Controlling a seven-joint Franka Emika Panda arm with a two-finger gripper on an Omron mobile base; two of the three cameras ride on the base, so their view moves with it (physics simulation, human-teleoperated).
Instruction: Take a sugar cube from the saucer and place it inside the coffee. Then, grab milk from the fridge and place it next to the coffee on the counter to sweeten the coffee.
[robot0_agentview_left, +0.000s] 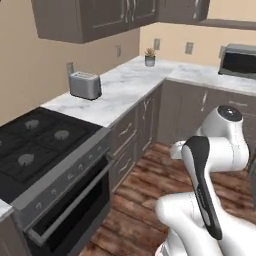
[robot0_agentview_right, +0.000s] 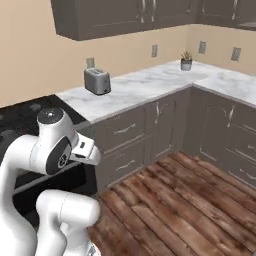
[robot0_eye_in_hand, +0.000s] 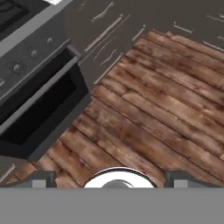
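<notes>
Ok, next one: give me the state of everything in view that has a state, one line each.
hand: open, fingertips wide apart, holding nothing, pointing down at the wooden floor
oven: door shut
stove: burners bare, no flame seen
toaster: upright on the counter, slots look empty
microwave: door shut
potted plant: upright in the corner

Bench (robot0_agentview_left: 127, 82): white marble top with grey veins, running in an L along the beige walls and turning at the far corner. Grey-brown cabinet doors and drawers with silver handles sit below it. From the right base camera the same bench (robot0_agentview_right: 150, 85) runs from just beside the black cooktop to the corner, then on toward the right edge. The top is flat and level. In the hand camera, a small white corner at the top edge may be the bench, too little to tell.
</notes>
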